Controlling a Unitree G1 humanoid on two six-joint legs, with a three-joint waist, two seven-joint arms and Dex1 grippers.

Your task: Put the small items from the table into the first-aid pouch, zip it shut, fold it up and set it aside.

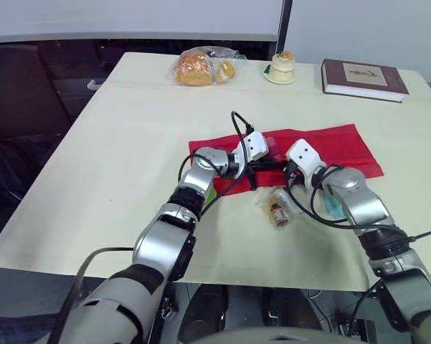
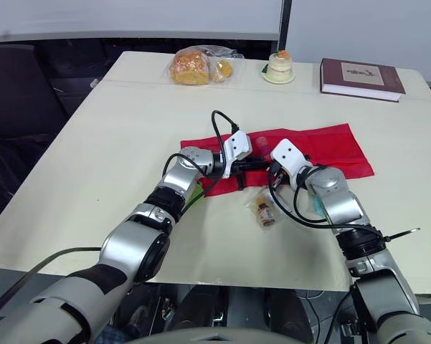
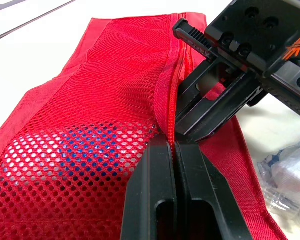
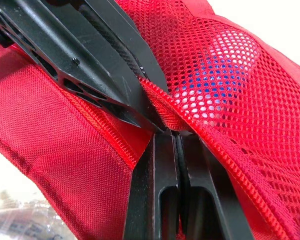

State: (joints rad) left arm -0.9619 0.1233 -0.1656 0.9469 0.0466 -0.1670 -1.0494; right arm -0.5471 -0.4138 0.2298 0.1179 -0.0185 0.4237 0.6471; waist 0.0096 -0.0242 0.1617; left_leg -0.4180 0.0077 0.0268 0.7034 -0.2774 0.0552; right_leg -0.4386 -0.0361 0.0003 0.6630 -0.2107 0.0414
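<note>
Bright, even light is falling from above on the table (image 1: 115, 143); shadows are lying faint, and the mesh of the pouch (image 3: 90, 100) is glaring pale in one patch.

Silver-grey arms (image 1: 165, 240) carry white wrist housings (image 1: 254, 145), looping black cables (image 1: 111, 249) and black fingers (image 3: 150, 195).

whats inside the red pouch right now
Through the mesh of the pouch, a white item with blue markings shows inside. What it is, and anything else in there, is hidden by the red fabric.
</note>
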